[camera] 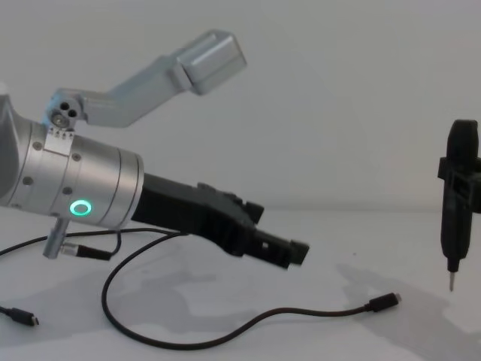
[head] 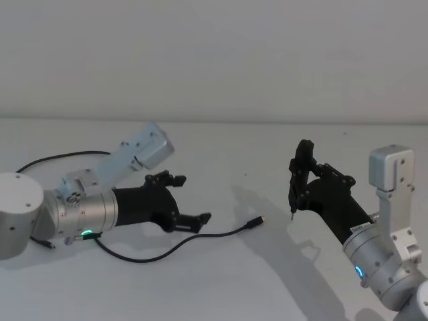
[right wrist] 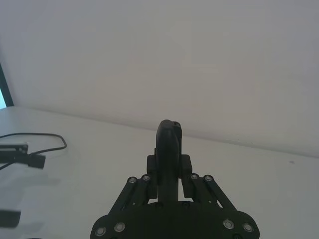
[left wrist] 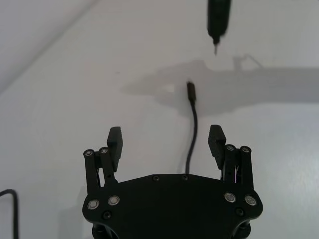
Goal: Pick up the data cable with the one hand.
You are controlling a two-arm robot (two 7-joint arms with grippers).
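A plain white matte desk (head: 267, 281) meets a bare pale wall (head: 214, 53). One data cable (left wrist: 194, 129), a thin, black, flexible cord, curves loosely across the lower centre of the head view, with its small silver-tipped plug (head: 255, 222) lying mid-frame. There are two black angular claws. The left claw (head: 192, 198), on a smooth silver cylinder (head: 87, 214), hangs just above the cord left of centre, jaws spread wide. The right claw (head: 302, 186), at right, is clamped on one upright pen-shaped tool (camera: 453, 233).
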